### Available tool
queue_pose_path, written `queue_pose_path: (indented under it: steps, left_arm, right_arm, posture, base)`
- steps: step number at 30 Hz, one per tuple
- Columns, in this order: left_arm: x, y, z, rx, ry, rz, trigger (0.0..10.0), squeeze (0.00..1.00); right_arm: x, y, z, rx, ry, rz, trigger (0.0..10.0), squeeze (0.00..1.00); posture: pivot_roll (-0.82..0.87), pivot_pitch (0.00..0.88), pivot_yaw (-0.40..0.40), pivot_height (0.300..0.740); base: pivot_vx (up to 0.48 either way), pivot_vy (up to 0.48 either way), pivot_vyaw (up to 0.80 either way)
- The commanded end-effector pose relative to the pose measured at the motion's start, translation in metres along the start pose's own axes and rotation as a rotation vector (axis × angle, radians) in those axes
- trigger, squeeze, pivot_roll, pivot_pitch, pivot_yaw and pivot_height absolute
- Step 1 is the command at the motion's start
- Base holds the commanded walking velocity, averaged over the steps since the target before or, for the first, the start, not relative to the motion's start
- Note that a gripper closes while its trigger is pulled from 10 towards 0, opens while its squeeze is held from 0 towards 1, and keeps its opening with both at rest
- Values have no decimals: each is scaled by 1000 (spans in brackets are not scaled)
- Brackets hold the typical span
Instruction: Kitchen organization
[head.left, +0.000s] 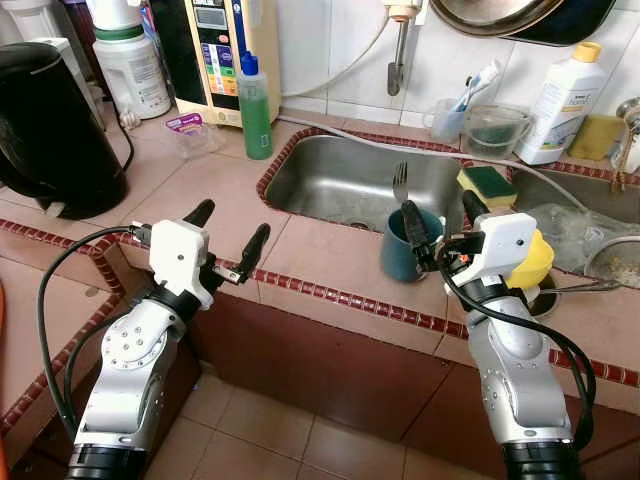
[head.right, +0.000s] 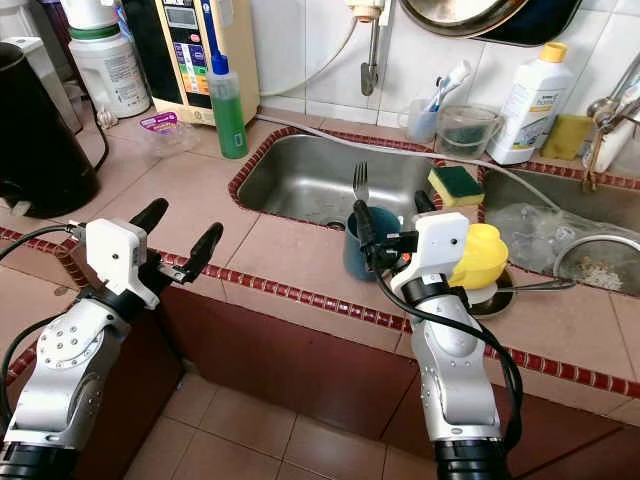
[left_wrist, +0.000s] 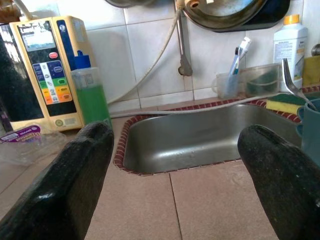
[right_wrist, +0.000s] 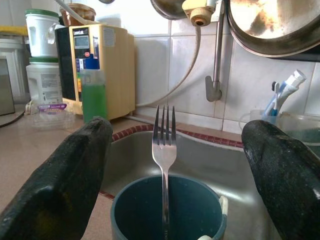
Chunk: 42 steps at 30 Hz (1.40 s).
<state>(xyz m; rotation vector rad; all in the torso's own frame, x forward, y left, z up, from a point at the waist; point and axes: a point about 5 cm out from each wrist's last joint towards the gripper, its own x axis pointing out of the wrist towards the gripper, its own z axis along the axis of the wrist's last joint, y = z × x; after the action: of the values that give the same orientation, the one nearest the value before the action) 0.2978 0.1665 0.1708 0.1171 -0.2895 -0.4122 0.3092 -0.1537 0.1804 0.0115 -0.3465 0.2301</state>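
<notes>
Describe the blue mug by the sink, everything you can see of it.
The dark teal-blue round mug stands upright on the tan tiled counter at the front edge of the steel sink. It looks ceramic or enamel, with a dark inside and a pale handle. A silver metal fork stands in it, tines up, leaning on the rim. The right gripper is open, with one black finger on either side of the mug, not yet gripping it.

Black kettle (head.left: 45, 125) sits on the counter at the far left of the frame. Top left there's a yellow water ionizer (head.left: 225, 55) against the tiles, with a white jug (head.left: 130, 60) beside it. White detergent bottle with a yellow cap (head.left: 565, 100) stands at top right, dark pan (head.left: 520, 18) hanging above it.
</notes>
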Motion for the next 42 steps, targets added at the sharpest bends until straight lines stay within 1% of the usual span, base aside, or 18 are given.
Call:
queue_pose_path:
  steps: [1,8,15,18,20,22,28,42]
  left_arm:
    - [1,3,2,3,-9,0,10000,0]
    - [3,9,4,10,-23,10,10000,0]
    - [5,11,6,23,-30,7,10000,0]
    - [3,13,6,27,-29,12,10000,0]
    - [2,13,7,27,-32,14,10000,0]
    - [2,14,6,31,-29,15,10000,0]
    - [-1,15,7,33,-33,21,10000,0]
    - [-1,14,7,30,-36,8,10000,0]
  right_arm:
    - [1,-1,1,-5,2,-5,10000,0]
    - [1,-5,0,-18,19,-19,10000,0]
    - [1,-6,0,-19,15,-17,10000,0]
    - [1,-5,-1,-21,21,-15,10000,0]
    - [1,-5,-1,-20,21,-17,10000,0]
    - [2,-5,-2,-19,23,-17,10000,0]
    - [2,-4,2,-8,-9,-11,10000,0]
    - [-1,-4,1,-8,-6,-12,10000,0]
  posture:
    - [-72,39,30,740]
    - [-78,45,33,740]
    - [-75,45,33,740]
    - [-71,41,34,740]
    - [-64,58,29,740]
    - [-63,48,32,740]
    - [-59,61,33,740]
    - [-64,67,34,740]
  base:
    - [0,0,0]
    - [0,0,-123]
    - [0,0,-769]
    - [0,0,-756]
    - [0,0,-747]
    - [0,0,-647]
    - [0,0,0]
    - [0,0,0]
